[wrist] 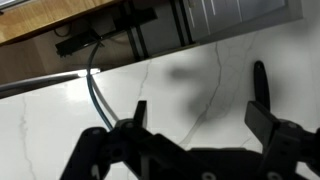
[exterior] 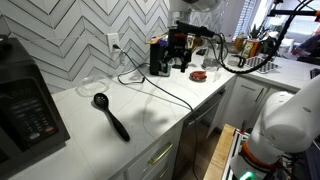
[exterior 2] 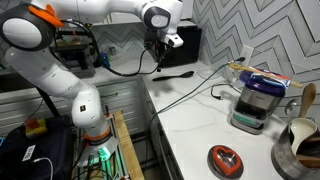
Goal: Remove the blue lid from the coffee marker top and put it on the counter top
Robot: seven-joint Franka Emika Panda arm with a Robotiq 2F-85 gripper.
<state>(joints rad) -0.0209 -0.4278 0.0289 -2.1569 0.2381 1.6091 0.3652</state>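
Herringbone tile wall [exterior: 70, 30], white marble counter [exterior: 150, 110]

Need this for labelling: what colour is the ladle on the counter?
Black; the ladle shows best in an exterior view.

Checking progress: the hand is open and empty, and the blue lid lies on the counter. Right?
Not quite. The lid sits on the coffee maker, not the counter, as an exterior view shows. The hand is open and empty.
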